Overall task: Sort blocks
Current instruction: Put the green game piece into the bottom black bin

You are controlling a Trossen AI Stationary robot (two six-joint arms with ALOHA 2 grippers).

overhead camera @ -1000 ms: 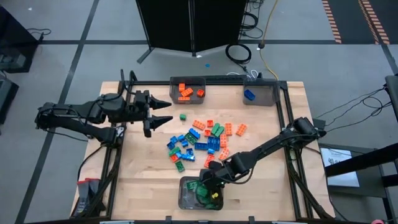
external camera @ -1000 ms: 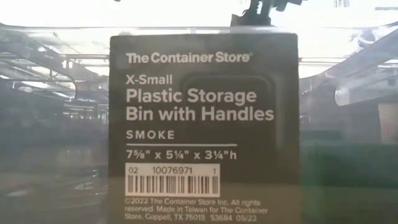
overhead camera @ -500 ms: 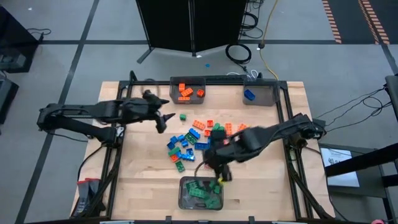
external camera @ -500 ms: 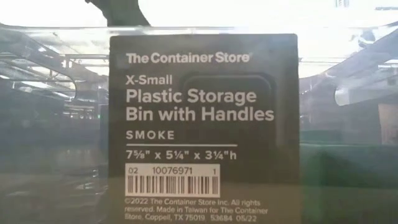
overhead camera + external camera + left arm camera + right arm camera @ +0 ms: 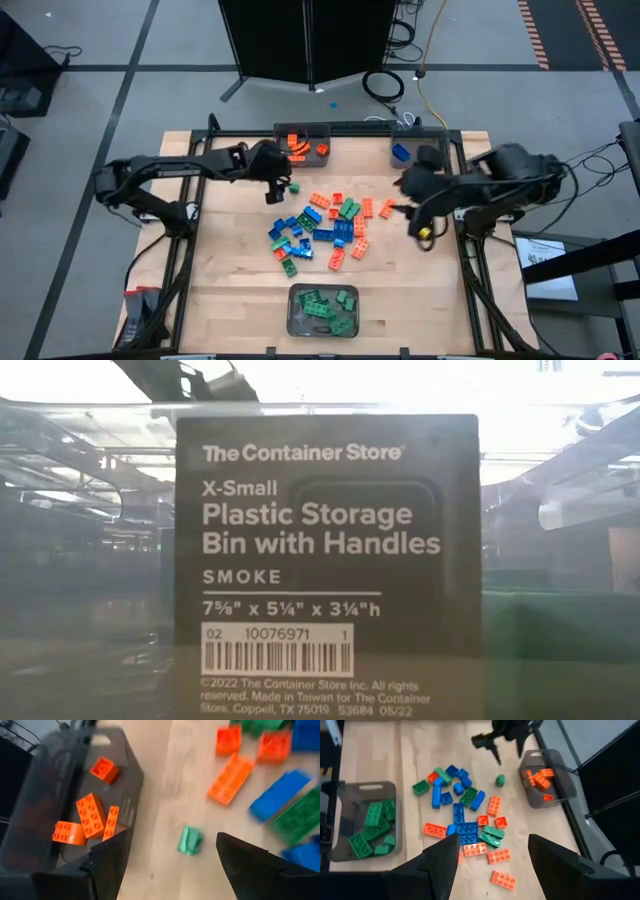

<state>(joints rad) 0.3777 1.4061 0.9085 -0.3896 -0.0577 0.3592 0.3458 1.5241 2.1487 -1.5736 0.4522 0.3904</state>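
Before the low camera, bin label [image 5: 327, 560] blocks the middle of the view.

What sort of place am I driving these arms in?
Probably a robotics lab or workshop: a framed light wooden worktable on grey concrete flooring marked with dark tape lines, loose cables coiled behind it, and a dark cabinet beyond.
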